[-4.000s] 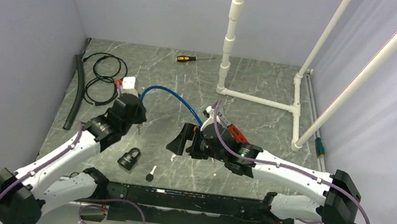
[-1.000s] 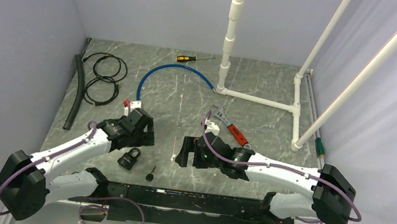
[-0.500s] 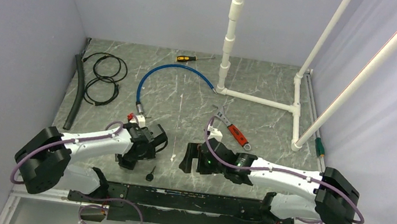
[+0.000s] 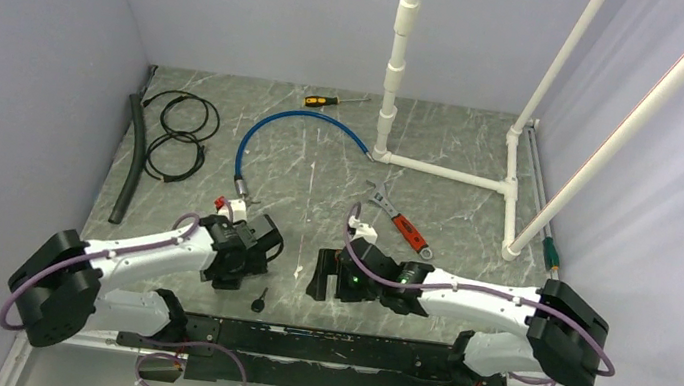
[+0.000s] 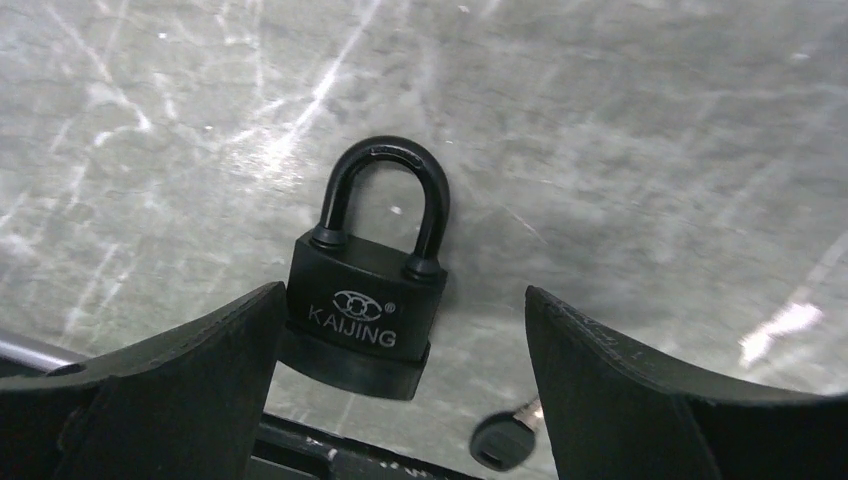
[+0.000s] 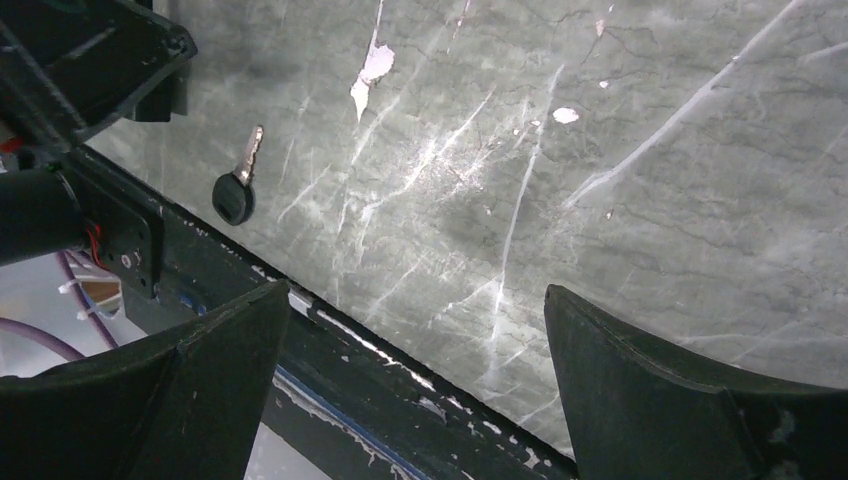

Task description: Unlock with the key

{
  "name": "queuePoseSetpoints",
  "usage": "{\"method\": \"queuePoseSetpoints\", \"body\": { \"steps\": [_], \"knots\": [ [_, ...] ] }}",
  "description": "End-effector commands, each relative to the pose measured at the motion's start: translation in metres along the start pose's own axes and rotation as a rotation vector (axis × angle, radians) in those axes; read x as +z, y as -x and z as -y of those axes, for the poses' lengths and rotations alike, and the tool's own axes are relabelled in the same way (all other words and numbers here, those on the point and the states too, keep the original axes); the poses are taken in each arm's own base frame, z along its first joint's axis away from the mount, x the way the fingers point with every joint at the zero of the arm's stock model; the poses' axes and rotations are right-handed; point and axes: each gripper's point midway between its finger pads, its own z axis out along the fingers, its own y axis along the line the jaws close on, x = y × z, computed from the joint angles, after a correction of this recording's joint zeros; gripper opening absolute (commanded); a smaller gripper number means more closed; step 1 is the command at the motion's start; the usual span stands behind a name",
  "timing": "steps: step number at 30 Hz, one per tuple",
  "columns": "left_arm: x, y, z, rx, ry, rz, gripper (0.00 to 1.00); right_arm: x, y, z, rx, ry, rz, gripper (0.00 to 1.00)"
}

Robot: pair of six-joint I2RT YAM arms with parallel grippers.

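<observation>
Top external view: grey marbled worktop (image 4: 324, 150), both arms low along its near edge. Left gripper (image 4: 240, 262) sits left of middle, jaws spread wide astride the black metal padlock (image 5: 366, 300), pinching nothing. One finger's tip overlaps a corner of the lock body; contact cannot be told. Right gripper (image 4: 322, 276) near the middle of the near edge, jaws spread, only bare worktop between them. Padlock lies flat, shackle seated, "KAIJING" face up. Small silver key with round black head (image 4: 258, 298) lies just beside the padlock, nearer the near edge, untouched.
</observation>
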Motion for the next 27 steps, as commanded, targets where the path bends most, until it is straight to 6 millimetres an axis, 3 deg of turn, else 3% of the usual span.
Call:
{"method": "queuePoseSetpoints", "body": {
  "steps": [1, 7, 14, 21, 27],
  "knots": [
    [-0.015, 0.005, 0.03, -0.055, -0.165, -0.008, 0.91, 0.0, 0.012, -0.028, -0.021, 0.066, 0.016, 0.99],
    [-0.02, 0.005, 0.008, -0.045, -0.071, -0.001, 0.93, 0.003, 0.006, -0.027, -0.018, 0.07, 0.007, 0.99],
    [-0.036, 0.019, -0.016, -0.063, -0.007, 0.074, 0.95, 0.006, 0.002, -0.026, -0.024, 0.074, -0.007, 0.99],
    [-0.02, 0.004, 0.0, -0.037, -0.049, 0.021, 0.98, 0.004, 0.001, -0.024, -0.017, 0.075, -0.006, 0.99],
    [-0.005, -0.011, -0.003, -0.051, -0.036, -0.006, 0.94, 0.003, -0.003, -0.018, -0.012, 0.061, -0.009, 0.99]
  ]
}}
